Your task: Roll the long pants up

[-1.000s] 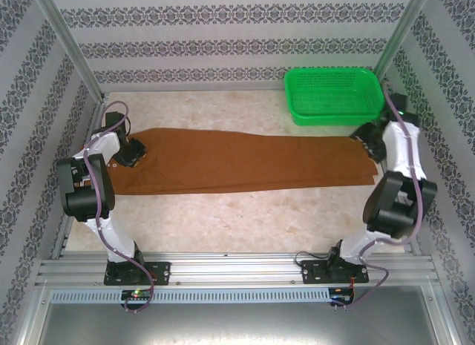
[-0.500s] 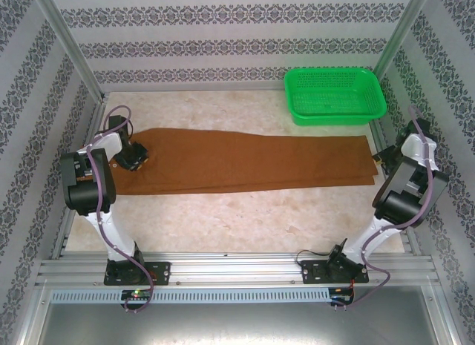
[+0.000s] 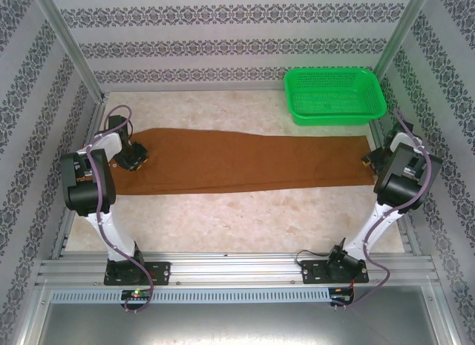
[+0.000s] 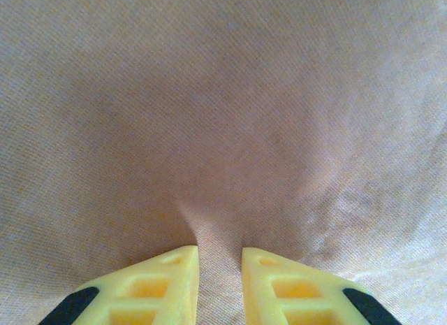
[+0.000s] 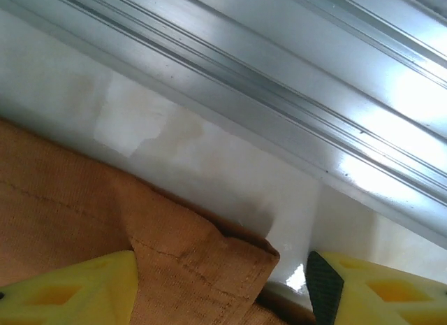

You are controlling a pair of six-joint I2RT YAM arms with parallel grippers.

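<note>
long pants (image 3: 237, 161) flat on bench (image 3: 245, 219), long axis left-right, wider end left, hems right. left claw (image 3: 133, 156) down on the left end, part open over the cloth. right claw (image 3: 369, 159) at the right end, released, fingers spread either side of the hem corner (image 5: 230, 258). no roll yet; likely starts at the hems, right arm nearer, rolling leftward along the length

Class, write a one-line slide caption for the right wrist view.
Open right pincer straddling the hemmed corner of the brown fabric pants, beside an aluminium frame rail.
</note>
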